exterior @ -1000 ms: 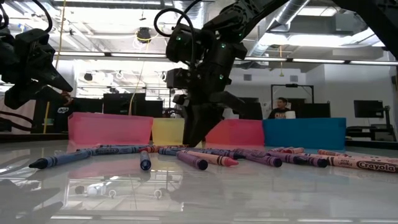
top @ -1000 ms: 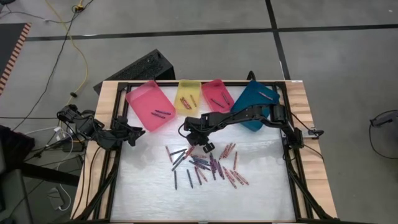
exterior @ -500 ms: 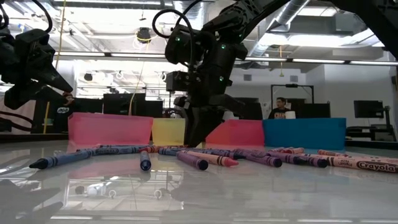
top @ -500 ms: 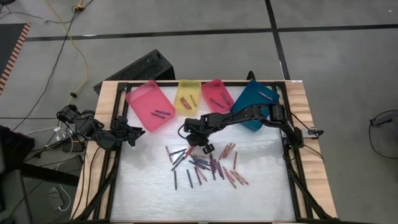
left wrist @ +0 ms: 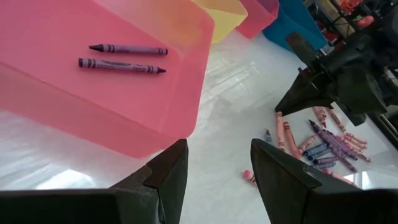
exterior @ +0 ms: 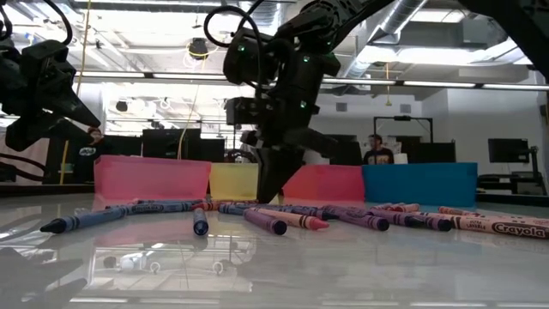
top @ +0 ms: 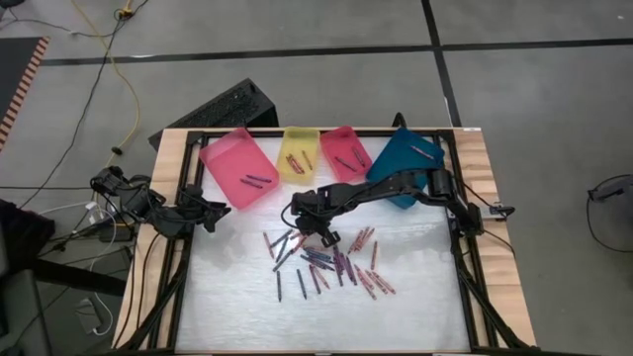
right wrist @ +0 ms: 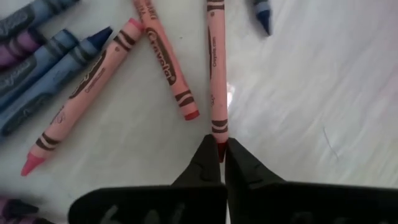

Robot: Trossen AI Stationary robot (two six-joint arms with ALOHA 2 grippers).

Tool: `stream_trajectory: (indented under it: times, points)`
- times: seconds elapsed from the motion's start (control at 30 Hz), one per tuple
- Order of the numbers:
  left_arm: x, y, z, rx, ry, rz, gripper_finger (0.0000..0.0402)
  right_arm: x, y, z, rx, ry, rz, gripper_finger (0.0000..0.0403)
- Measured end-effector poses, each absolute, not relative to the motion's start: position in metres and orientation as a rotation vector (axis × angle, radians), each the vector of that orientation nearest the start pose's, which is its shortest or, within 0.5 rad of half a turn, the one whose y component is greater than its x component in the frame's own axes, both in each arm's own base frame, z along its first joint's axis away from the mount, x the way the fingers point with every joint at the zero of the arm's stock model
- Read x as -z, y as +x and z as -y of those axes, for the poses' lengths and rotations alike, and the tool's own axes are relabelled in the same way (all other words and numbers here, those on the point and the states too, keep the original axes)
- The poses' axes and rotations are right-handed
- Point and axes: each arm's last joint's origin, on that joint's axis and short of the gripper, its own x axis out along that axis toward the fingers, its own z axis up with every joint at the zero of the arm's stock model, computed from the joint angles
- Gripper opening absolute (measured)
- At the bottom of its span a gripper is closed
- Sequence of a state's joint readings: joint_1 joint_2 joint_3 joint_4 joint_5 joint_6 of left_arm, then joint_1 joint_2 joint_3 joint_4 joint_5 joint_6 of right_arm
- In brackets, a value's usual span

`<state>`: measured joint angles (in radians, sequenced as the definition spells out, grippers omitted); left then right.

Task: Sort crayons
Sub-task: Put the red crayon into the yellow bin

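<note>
Several crayons (top: 326, 259) in pink, purple and blue lie scattered on the white table top. My right gripper (right wrist: 221, 149) stands at the far left end of the pile (top: 315, 229), shut on one salmon-pink crayon (right wrist: 216, 74). In the low view its fingers (exterior: 264, 196) reach down to the table. My left gripper (left wrist: 217, 180) waits open at the table's left (top: 220, 213), beside the pink tray (left wrist: 93, 106), where two purple crayons (left wrist: 124, 57) lie. My right gripper pinches the salmon-pink crayon by its very end (right wrist: 218, 140), only at the fingertips. The fingers come from above, slanting down. The crayon runs straight away from them and lies flat on the table.
Along the far edge stand a pink tray (top: 237, 168), a yellow tray (top: 300, 153), a red tray (top: 344, 150) and a blue tray (top: 407, 163), each with a few crayons. Two more pink crayons (right wrist: 165, 62) lie close beside the held one. The strip of the table along the near edge is bare.
My right gripper has shut: in the low view its fingers stood apart over the crayons a second ago and now meet at the table. The crayons have kept their places.
</note>
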<state>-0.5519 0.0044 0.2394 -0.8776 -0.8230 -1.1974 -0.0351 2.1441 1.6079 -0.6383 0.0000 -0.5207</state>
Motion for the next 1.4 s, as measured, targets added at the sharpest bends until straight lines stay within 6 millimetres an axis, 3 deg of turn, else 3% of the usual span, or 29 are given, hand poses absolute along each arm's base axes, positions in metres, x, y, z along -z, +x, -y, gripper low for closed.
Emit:
stream_trajectory:
  times: [0.33,0.83,1.4]
  points:
    - [-0.168,0.054,0.009,-0.501,-0.765,-0.268,0.0165,-0.173,0.444,0.024,-0.183,-0.283,-1.185,0.0002]
    - [-0.168,0.054,0.009,-0.501,-0.765,-0.268,0.0165,-0.194,0.447,0.029,-0.182,-0.203,-1.2,0.0002]
    - [-0.167,0.054,0.008,-0.505,-0.759,-0.271,0.0165,-0.256,0.441,0.063,-0.179,-0.134,-1.234,0.0001]
